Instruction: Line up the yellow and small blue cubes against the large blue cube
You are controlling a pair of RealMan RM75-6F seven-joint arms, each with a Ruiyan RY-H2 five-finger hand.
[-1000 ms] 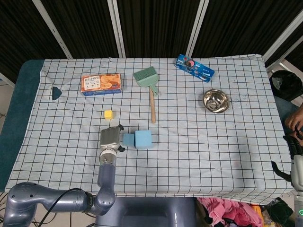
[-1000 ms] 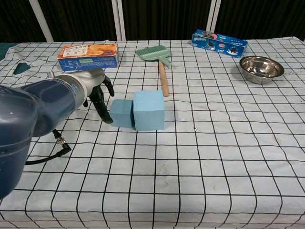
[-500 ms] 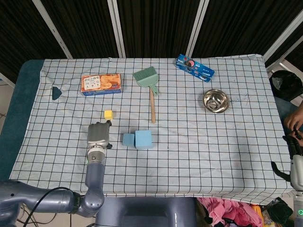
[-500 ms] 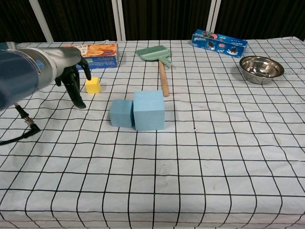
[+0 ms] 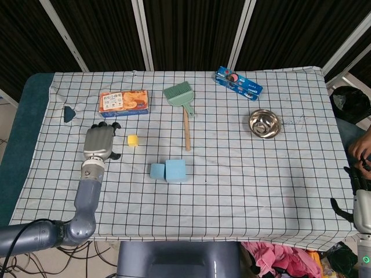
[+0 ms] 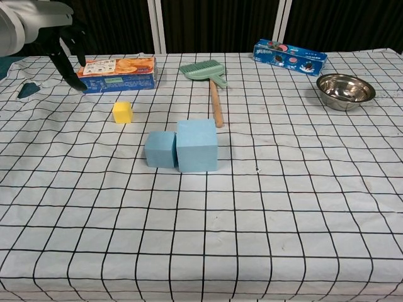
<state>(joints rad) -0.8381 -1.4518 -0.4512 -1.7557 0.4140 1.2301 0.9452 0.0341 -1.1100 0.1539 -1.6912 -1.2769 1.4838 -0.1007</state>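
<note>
Yellow cube [image 5: 133, 140] lies just beside seemingly empty left robot hand [image 5: 99, 142].

Right hand [image 5: 360, 204] cut by frame edge; grip unclear.

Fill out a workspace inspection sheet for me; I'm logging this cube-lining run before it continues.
Surface: checked cloth, wrinkled.
Job's things: small blue cube touches large blue cube; yellow cube stands apart.
Clutter: cracker box, brush, cookie pack, steel bowl.
Hands: left hand beside yellow cube, holding nothing; right hand at table edge, state unclear.
Cables: nothing seen on the cloth.
Surroundings: dark curtains; a person's hand.
</note>
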